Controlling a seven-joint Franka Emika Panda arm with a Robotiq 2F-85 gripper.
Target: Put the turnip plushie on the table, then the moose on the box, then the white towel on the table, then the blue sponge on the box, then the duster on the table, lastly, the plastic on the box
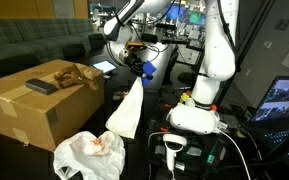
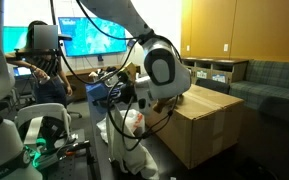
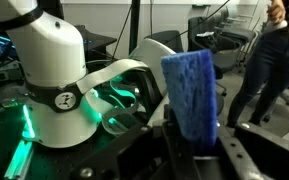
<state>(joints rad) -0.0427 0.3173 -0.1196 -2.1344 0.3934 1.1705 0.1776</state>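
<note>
In the wrist view my gripper (image 3: 190,142) is shut on the blue sponge (image 3: 191,92), which stands upright between the jaws. Both exterior views show the gripper (image 1: 144,66) (image 2: 112,92) in the air beside the box (image 1: 29,108) (image 2: 202,122), with the blue sponge (image 1: 148,68) (image 2: 106,90) in it. The brown moose (image 1: 76,74) and the black duster (image 1: 41,86) lie on the box top. The white towel (image 1: 127,110) hangs from the gripper. The crumpled plastic (image 1: 88,156) lies in front, with a pinkish patch on it, possibly the turnip plushie (image 1: 103,146).
The robot's white base (image 1: 196,112) (image 3: 56,95) stands close beside the towel, with cables and a VR controller (image 1: 174,150) in front of it. A person (image 3: 269,60) stands behind. A couch (image 1: 24,45) lies beyond the box.
</note>
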